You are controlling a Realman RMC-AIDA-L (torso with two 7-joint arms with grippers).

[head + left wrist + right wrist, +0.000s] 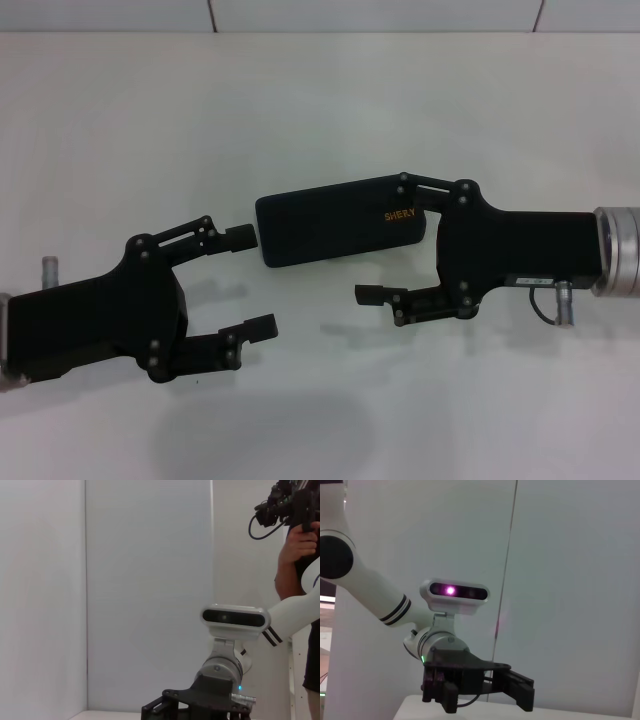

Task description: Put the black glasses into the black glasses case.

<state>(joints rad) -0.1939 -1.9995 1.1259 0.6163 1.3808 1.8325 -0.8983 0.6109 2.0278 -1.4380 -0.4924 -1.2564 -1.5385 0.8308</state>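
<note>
Two grippers of mine are hovering over the white tabletop (pixel 330 120). My left gripper (pixel 252 280) is spreading its fingers wide, holding nothing, just beside the closed black glasses case (pixel 340 220), which is lying flat at the centre, orange lettering up. My right gripper (pixel 390 240) is reaching across the case's other end, fingers wide apart, gripping nothing.

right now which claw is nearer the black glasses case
Right. The right claw straddles the black glasses case's lettered end, upper finger over it. The left claw sits open just off its other end.
</note>
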